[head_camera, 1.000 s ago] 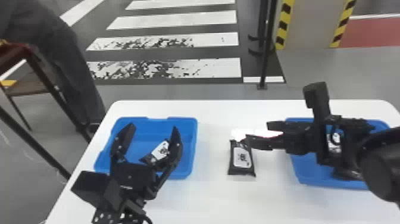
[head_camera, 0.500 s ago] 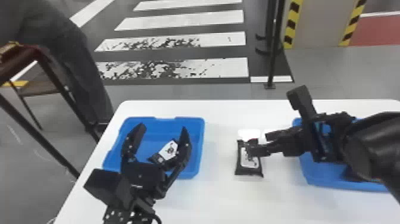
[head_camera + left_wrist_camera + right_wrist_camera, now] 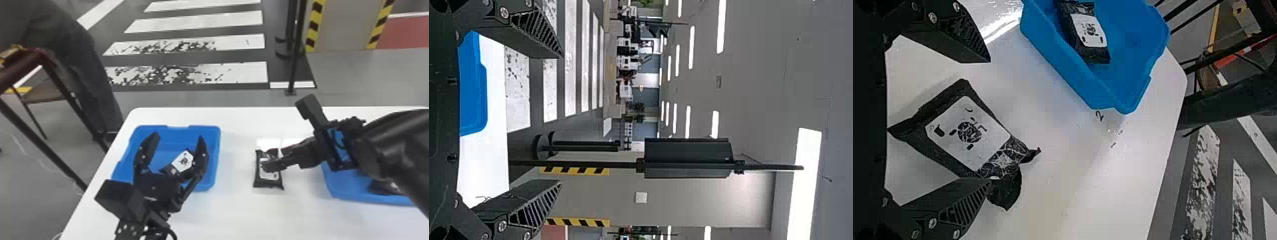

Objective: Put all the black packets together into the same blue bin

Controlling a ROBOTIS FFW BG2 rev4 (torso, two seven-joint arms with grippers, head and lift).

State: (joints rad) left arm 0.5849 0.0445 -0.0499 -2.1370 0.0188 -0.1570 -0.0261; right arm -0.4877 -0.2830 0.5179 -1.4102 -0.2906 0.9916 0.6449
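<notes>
In the head view my left gripper (image 3: 178, 150) stands open above the left blue bin (image 3: 218, 153), where a black packet with a white label (image 3: 183, 161) lies. My right gripper (image 3: 271, 159) is over another black packet (image 3: 268, 184) on the table between the bins, partly covering it. The right blue bin (image 3: 357, 194) holds something dark (image 3: 381, 187), partly behind my right arm. In the right wrist view the right gripper (image 3: 990, 120) is open, with the table packet (image 3: 965, 132) between its fingers. The left wrist view has the left gripper (image 3: 561, 120) open and empty.
The white table (image 3: 236, 210) bears both bins, with bare surface between them and in front. A dark post (image 3: 295, 63) stands on the floor behind it. A brown stand (image 3: 60, 76) is off to the left.
The head view has shifted somewhat. My right gripper has moved left and come over the packet on the table. My left gripper stays open over the left bin.
</notes>
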